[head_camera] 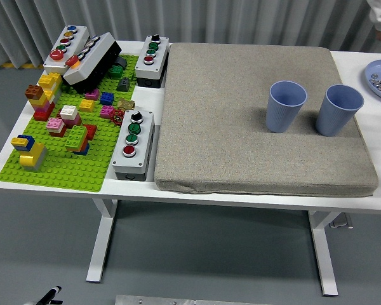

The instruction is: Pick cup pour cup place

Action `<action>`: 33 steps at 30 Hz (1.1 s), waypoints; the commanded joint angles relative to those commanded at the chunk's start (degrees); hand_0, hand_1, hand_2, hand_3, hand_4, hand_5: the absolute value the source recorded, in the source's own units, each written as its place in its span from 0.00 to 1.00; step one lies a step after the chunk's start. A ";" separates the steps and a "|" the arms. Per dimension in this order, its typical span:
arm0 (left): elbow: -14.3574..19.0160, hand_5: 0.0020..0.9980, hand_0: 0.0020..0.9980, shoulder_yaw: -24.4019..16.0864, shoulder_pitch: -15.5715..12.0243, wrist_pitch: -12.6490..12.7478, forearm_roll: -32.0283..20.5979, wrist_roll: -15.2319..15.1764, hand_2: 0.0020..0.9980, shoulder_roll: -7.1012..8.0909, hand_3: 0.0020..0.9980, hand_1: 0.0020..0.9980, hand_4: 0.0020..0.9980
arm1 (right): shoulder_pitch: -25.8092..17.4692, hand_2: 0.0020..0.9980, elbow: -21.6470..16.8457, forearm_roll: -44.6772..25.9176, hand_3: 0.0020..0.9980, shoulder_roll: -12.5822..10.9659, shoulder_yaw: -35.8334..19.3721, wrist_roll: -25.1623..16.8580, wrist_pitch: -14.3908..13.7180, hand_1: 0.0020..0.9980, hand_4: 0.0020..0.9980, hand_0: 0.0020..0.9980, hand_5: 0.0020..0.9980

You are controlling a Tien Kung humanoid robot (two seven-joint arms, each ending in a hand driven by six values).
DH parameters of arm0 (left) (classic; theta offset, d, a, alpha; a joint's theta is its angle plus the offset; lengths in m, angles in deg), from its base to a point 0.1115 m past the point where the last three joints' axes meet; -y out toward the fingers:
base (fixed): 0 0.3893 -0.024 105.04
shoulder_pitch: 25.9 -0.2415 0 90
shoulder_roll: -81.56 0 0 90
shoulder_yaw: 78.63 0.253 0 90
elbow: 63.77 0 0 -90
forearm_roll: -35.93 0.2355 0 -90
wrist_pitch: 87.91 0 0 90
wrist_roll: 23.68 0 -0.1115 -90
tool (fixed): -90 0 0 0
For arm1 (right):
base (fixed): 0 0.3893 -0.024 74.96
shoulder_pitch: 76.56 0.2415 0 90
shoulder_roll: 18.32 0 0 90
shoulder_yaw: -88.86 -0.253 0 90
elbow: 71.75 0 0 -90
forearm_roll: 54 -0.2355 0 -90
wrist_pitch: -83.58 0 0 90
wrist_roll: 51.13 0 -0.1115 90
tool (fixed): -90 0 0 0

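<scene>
Neither robot hand shows over the tabletop (374, 60), so their state cannot be told and nothing is held. Two blue cups stand upright and apart on the grey mat (241, 127), toward its 2 o'clock corner: the left cup (286, 106) and the right cup (340, 110). At the 9 o'clock side lie a green brick baseplate (70, 165) and button boxes (133, 145). By my reading the pick has not begun; next a hand must reach in and close round one cup.
</scene>
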 joint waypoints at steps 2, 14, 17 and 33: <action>0.00 0.99 0.87 -0.12 0.03 -0.01 0.10 0.00 0.89 0.00 0.79 0.82 0.64 | 0.04 0.85 0.00 0.17 0.86 0.11 -0.06 0.09 0.05 0.81 0.79 0.87 1.00; 0.00 0.99 0.87 -0.51 0.08 0.02 0.30 0.04 0.88 -0.09 0.79 0.82 0.65 | 0.03 0.85 -0.14 0.14 0.85 0.26 -0.56 -0.16 0.29 0.81 0.79 0.87 1.00; 0.00 0.99 0.87 -0.62 0.00 0.04 0.35 0.02 0.88 -0.10 0.79 0.82 0.65 | 0.06 0.85 -0.39 0.28 0.85 0.33 -0.62 -0.10 0.31 0.81 0.79 0.87 1.00; 0.00 0.99 0.87 -0.71 -0.03 0.09 0.16 0.04 0.88 -0.11 0.79 0.82 0.65 | 0.07 0.85 -1.64 0.75 0.85 0.20 -0.64 0.08 0.30 0.81 0.79 0.87 1.00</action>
